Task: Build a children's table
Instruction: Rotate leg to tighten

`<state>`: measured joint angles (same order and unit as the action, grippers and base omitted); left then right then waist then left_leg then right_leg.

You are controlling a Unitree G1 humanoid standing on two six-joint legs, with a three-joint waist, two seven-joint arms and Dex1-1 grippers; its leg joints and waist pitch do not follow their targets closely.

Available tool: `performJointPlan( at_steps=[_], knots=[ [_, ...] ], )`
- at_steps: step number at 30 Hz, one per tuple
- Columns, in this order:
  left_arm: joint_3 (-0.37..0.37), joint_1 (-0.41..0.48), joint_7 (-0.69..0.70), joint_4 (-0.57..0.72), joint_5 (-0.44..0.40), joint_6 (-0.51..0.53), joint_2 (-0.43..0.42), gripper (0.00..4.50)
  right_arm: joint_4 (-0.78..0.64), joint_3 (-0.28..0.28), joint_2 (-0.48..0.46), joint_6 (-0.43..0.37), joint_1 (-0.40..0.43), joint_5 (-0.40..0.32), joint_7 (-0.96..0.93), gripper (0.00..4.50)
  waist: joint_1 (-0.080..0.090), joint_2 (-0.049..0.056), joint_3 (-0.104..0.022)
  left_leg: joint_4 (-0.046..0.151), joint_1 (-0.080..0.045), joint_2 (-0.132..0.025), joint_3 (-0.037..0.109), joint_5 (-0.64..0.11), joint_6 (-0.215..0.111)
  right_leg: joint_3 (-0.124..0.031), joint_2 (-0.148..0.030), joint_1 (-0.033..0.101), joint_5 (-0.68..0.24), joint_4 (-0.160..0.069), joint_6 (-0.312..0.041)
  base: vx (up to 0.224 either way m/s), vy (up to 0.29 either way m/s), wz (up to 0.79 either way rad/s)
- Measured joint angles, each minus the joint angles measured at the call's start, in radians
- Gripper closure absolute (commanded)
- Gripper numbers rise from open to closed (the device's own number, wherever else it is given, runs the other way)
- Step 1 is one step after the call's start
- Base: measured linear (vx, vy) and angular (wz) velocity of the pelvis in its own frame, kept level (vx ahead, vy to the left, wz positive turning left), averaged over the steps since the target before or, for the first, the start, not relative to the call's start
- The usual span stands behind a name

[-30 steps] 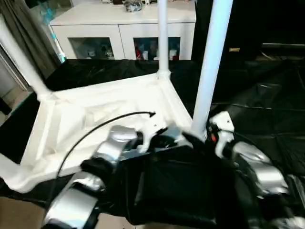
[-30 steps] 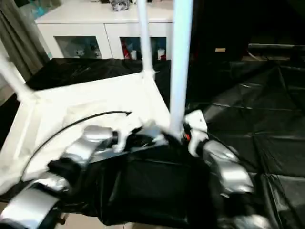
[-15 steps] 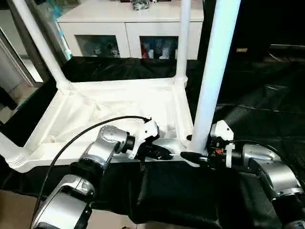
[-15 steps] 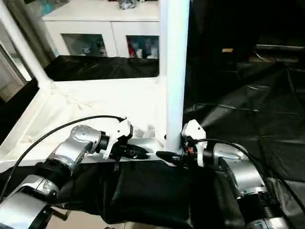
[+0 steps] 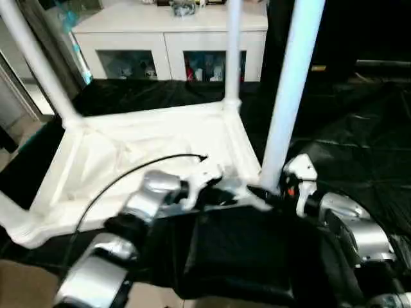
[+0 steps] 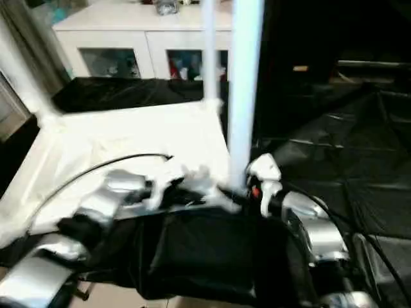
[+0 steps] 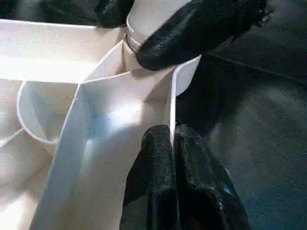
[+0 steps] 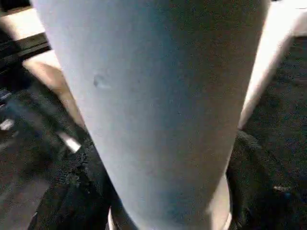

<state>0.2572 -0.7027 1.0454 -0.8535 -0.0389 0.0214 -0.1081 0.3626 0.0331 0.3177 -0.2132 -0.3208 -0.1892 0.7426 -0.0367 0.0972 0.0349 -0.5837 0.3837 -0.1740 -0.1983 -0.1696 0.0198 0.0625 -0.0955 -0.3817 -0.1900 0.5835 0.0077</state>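
Note:
The children's table [image 5: 128, 160] lies upside down on black cloth, its ribbed underside facing up. White legs rise from the far-left [image 5: 38, 64], far-right [image 5: 233, 51] and near-right [image 5: 286, 96] corner sockets. My left gripper [image 5: 221, 192] is shut on the table's thin near rim [image 7: 144, 96], next to the near-right socket. My right gripper [image 5: 264, 192] is shut around the base of the near-right leg [image 8: 158, 105], a black finger [image 8: 79, 191] on each side. One right finger [image 7: 192, 28] also appears in the left wrist view, wrapped on the leg's base.
A white glass-door cabinet [image 5: 160, 32] stands behind the black-draped table [image 5: 359, 128]. Dark cloth hangs over the near edge [image 5: 244, 256] between my forearms. The table's near-left corner [image 5: 19, 228] reaches the cloth's left edge, with floor [image 5: 19, 122] beyond.
The whole picture has shifted and tilted, so the camera moved. Both grippers keep the same holds on the rim and the near-right leg.

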Motion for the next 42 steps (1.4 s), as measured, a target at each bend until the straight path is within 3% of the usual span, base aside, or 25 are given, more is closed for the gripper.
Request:
performJointPlan(
  at_steps=[4, 7, 8, 15, 22, 29, 30, 38, 42],
  knots=[
    [-0.012, -0.025, -0.131, -0.04, -0.02, 0.001, 0.046, 4.5, 0.037, -0.039, -0.093, -0.016, -0.042, 0.036, -0.223, 1.84, 0.009, 0.001, 0.0, -0.001, 0.0, 0.0, 0.0, 0.0, 0.0, -0.001, 0.0, 0.0, -0.001, -0.001, 0.002, 0.0, 0.0, 0.0],
    [-0.018, -0.036, -0.165, -0.063, -0.026, 0.002, 0.068, 4.5, 0.049, -0.044, -0.11, -0.018, -0.054, 0.052, -0.274, 1.84, 0.009, 0.005, -0.004, 0.0, 0.0, 0.0, 0.0, 0.0, 0.0, 0.0, 0.0, 0.001, -0.001, -0.004, 0.002, 0.0, 0.0, 0.0],
    [-0.021, -0.037, -0.167, -0.066, -0.026, 0.002, 0.069, 4.5, 0.05, -0.044, -0.113, -0.018, -0.056, 0.055, -0.277, 1.28, 0.009, 0.006, -0.004, 0.0, 0.0, 0.0, 0.0, 0.0, 0.0, -0.001, 0.0, 0.001, -0.001, -0.004, 0.002, 0.0, 0.0, 0.0],
    [-0.02, -0.036, -0.128, -0.064, -0.025, -0.006, 0.057, 4.5, 0.021, -0.038, -0.097, -0.024, -0.038, 0.055, -0.212, 0.73, 0.008, 0.006, -0.005, 0.002, 0.0, 0.0, 0.0, 0.0, 0.0, 0.0, 0.0, 0.0, -0.001, -0.005, 0.002, 0.0, 0.0, 0.0],
    [-0.005, 0.011, 0.09, 0.01, 0.009, -0.025, -0.038, 4.5, -0.092, 0.025, 0.048, -0.011, 0.049, -0.012, 0.098, 0.73, -0.003, 0.006, -0.005, 0.009, 0.002, -0.002, 0.0, 0.0, 0.0, 0.004, 0.001, -0.002, 0.001, -0.005, -0.001, 0.0, 0.0, 0.0],
    [0.015, 0.028, 0.259, 0.041, 0.032, -0.023, -0.078, 4.5, -0.129, 0.074, 0.152, -0.009, 0.064, -0.046, 0.329, 0.73, -0.022, 0.005, -0.004, 0.009, 0.004, -0.001, 0.0, 0.0, 0.0, 0.004, 0.001, -0.004, 0.001, -0.005, -0.001, 0.0, 0.0, 0.0],
    [0.017, 0.031, 0.271, 0.047, 0.036, -0.021, -0.084, 4.5, -0.133, 0.076, 0.159, -0.009, 0.065, -0.051, 0.346, 0.98, -0.022, 0.004, -0.004, 0.009, 0.004, -0.002, 0.0, 0.0, 0.0, 0.004, 0.001, -0.004, 0.001, -0.005, -0.001, 0.0, 0.0, 0.0],
    [0.021, 0.045, 0.323, 0.075, 0.046, 0.003, -0.105, 4.5, -0.131, 0.084, 0.169, -0.014, 0.064, -0.068, 0.39, 1.68, -0.024, 0.002, -0.003, 0.008, 0.004, -0.001, 0.0, 0.0, 0.0, 0.003, 0.001, -0.004, 0.002, -0.005, -0.001, 0.0, 0.0, 0.0],
    [0.021, 0.052, 0.322, 0.09, 0.046, 0.007, -0.107, 4.5, -0.131, 0.086, 0.167, -0.014, 0.063, -0.068, 0.391, 1.8, -0.024, 0.001, -0.002, 0.008, 0.004, -0.001, 0.0, 0.0, 0.0, 0.003, 0.001, -0.004, 0.002, -0.005, -0.001, 0.0, 0.0, 0.0]
  ],
)
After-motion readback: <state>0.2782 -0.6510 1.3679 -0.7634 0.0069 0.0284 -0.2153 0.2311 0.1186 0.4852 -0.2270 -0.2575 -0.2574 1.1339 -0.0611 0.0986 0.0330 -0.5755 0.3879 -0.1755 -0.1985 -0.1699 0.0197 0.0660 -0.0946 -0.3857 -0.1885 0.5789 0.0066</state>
